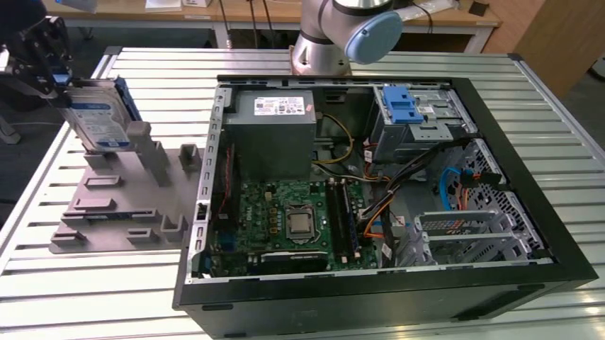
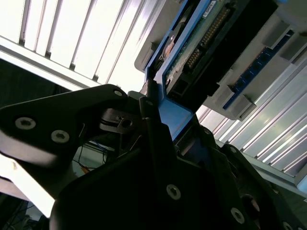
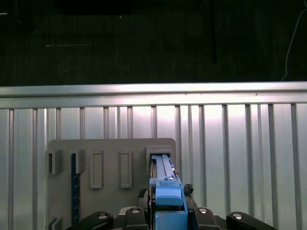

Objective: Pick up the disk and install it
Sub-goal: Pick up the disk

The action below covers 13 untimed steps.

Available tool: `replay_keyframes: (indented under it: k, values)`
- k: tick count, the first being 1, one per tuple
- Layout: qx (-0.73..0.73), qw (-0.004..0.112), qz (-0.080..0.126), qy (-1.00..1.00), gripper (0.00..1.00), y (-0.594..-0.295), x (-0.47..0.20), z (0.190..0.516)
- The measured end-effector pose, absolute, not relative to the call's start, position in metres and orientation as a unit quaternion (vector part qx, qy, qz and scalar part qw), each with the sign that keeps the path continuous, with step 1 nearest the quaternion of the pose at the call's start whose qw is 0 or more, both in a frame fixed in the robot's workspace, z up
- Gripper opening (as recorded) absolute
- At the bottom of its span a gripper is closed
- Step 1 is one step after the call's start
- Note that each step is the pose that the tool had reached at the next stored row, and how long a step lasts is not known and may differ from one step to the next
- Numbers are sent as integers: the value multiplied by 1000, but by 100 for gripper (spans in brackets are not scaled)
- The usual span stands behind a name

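We see the gripper (image 1: 59,76) clamped on the top edge of the disk (image 1: 99,117), which stands upright on the grey holder (image 1: 113,205), to the exterior view's left of the open computer case (image 1: 341,301); its lower edge seems seated in a slot.

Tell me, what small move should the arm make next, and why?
Probably lift straight up. The gripper seems shut on the disk, whose lower edge sits in a slot of the grey holder, so sideways travel toward the case would likely jam it.
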<state>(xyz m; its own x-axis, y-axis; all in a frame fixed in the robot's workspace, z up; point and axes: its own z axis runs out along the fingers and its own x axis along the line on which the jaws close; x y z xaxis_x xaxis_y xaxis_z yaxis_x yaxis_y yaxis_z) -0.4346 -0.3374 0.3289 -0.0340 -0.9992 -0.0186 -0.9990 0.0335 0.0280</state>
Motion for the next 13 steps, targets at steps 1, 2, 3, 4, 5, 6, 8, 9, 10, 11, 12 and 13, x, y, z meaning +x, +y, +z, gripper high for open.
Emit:
replay_keyframes:
  k: [1,2,3,4,5,6,8,9,10,11,12,13]
  values:
    - [695,3,-17,-719,36,-337,-435,329]
    - [695,3,-17,-719,36,-337,-435,329]
    - [695,3,-17,-719,36,-337,-435,330]
    - [695,3,-17,-719,36,-337,-435,331]
    - [695,3,-17,-719,36,-337,-435,331]
    - [695,3,-17,-719,36,-337,-435,332]
    - [695,3,-17,-719,36,-337,-435,333]
    - [695,3,-17,-719,36,-337,-435,334]
    - [695,3,-17,-719,36,-337,-435,335]
    - [695,3,-17,-719,36,-337,-435,336]
    - [695,2,-17,-719,36,-337,-435,337]
    - [695,2,-17,-719,36,-337,-435,338]
